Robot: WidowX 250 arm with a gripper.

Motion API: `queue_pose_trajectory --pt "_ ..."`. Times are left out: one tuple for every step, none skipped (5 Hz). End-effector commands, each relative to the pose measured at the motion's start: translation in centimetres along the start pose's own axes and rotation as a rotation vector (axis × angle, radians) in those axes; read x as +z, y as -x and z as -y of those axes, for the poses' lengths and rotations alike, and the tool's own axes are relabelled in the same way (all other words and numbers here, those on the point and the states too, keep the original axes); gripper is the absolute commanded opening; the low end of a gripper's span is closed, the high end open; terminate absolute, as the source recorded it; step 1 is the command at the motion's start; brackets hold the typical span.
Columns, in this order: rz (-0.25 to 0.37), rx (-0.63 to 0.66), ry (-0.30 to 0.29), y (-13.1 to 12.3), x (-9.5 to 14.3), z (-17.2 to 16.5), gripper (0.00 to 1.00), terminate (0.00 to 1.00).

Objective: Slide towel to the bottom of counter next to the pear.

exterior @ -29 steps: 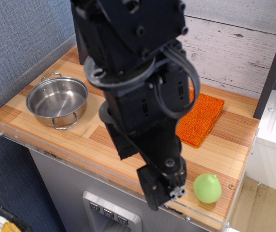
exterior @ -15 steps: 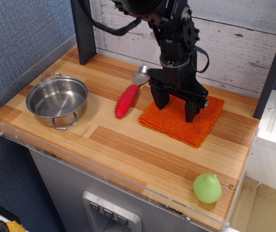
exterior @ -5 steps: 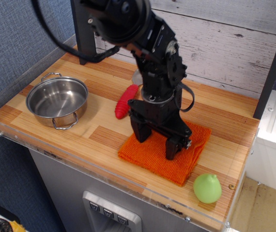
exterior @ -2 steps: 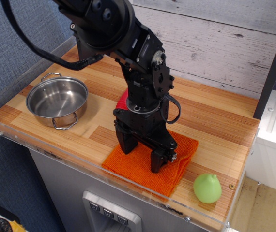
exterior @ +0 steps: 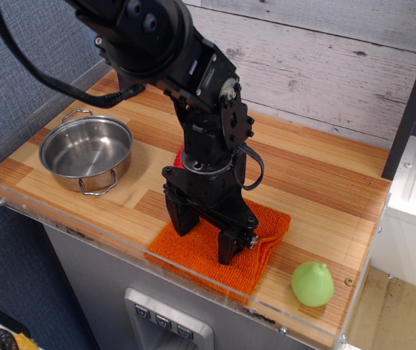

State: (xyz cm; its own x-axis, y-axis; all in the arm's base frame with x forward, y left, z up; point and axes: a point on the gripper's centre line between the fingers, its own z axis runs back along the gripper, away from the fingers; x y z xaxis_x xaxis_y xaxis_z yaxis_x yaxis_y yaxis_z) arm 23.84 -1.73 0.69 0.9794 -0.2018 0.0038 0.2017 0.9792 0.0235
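Observation:
The orange towel (exterior: 246, 257) lies flat at the front edge of the striped wooden counter (exterior: 325, 182), left of the light-green pear (exterior: 312, 284), with a gap between them. My gripper (exterior: 202, 235) stands over the towel with its two fingers spread wide, both fingertips (exterior: 225, 252) pressing down on the cloth. It holds nothing between the fingers. The arm hides the middle of the towel.
A steel pot (exterior: 86, 151) stands at the left of the counter. A red spoon handle (exterior: 180, 158) shows just behind the arm. A clear acrylic rim (exterior: 281, 321) runs along the counter's front edge, close to the towel. A dark post stands at the back left.
The gripper has dragged the towel from the back right of the counter toward the front edge and slightly left. The pear and pot have not moved.

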Motion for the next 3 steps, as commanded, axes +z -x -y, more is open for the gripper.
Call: queue_pose_trajectory --pt "0.088 0.013 0.0 -0.8 3.4 -0.3 1.0 0.0" --pt "0.12 0.033 -0.002 -1.3 5.0 -0.4 1.0 0.0" --pt "0.138 0.054 -0.008 -1.5 6.1 -0.7 1.0 0.0"
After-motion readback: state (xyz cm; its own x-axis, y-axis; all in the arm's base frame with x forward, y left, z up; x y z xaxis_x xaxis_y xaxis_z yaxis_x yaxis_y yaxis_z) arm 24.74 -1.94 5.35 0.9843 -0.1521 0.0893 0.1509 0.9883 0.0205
